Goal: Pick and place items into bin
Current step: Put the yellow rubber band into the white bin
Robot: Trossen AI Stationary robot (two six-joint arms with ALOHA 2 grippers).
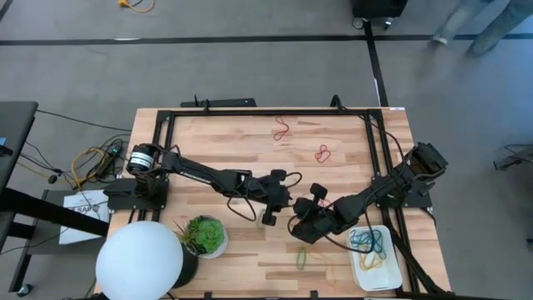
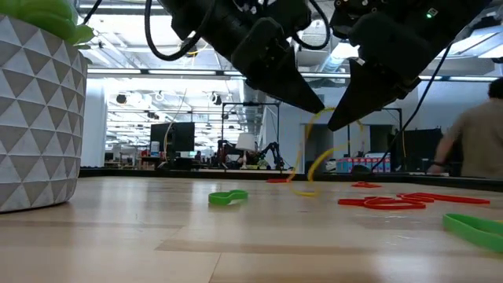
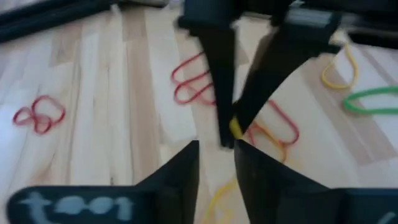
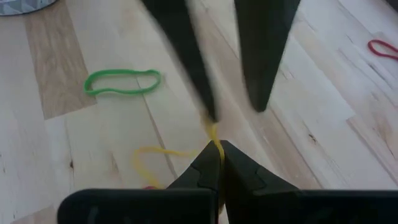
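right fingers (image 4: 219, 155) pinching yellow band (image 2: 310, 161) above counter (image 1: 250, 142) | left fingers (image 3: 216, 158) spreading, releasing it | advice: keep pinch firm, carry to bin (image 1: 398, 279)

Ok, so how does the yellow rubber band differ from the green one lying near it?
The yellow band is pinched in the right gripper, whose jaws are shut on it, and it dangles from there. The green band lies flat on the table, untouched. The yellow one droops in a long curve, while the green one keeps a flattened oval shape. Both are thin rubber loops.
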